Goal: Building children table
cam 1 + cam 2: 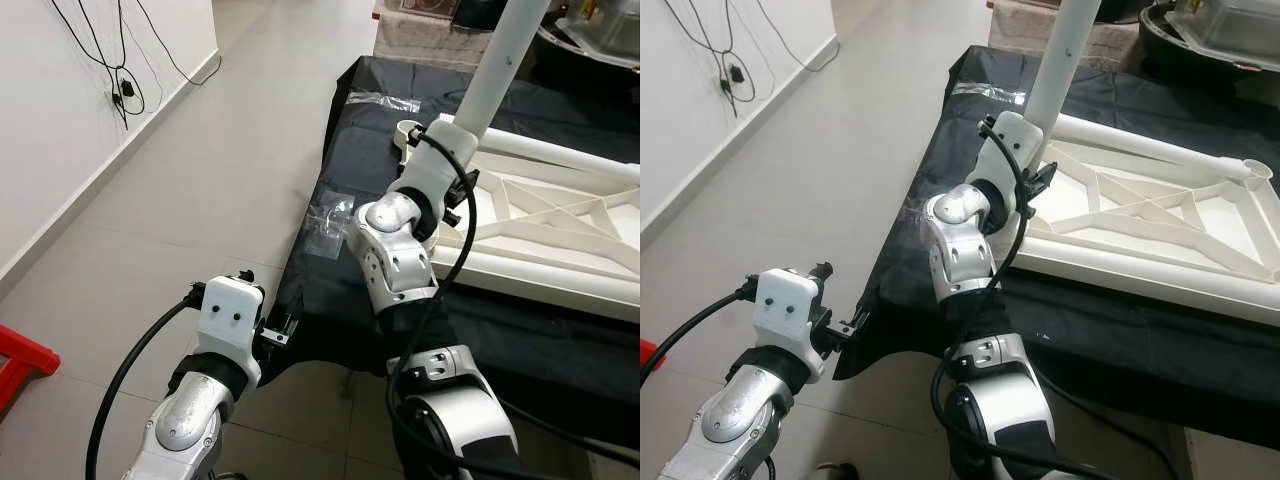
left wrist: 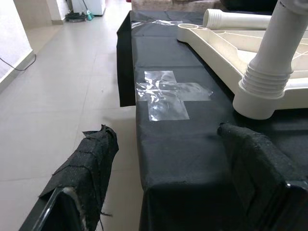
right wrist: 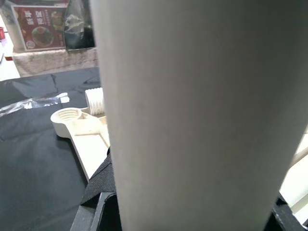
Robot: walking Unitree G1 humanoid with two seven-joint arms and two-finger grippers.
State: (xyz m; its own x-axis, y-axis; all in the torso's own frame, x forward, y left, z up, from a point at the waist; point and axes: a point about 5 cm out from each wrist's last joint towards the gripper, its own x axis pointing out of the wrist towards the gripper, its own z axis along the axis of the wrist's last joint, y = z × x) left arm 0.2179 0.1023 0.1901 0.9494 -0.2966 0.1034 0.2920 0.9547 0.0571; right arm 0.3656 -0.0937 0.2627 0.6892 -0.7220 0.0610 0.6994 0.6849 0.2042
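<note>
Left gripper [image 2: 159, 192] idle by desk [image 1: 330, 300] edge, jaws apart. Right gripper [image 1: 455, 190] jaws clamped on upright leg [image 1: 495, 70] w/ lower end in top's corner socket. Plastic: light, stiff, slick; grip leg low.

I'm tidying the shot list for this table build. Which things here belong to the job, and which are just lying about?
Part of the job:
- upside-down table top
- upright table leg, held by the right gripper
- spare leg lying on the top
- left gripper, open at the cloth's edge

Lying about:
- black cloth
- clear tape
- wall cables
- red item
</note>
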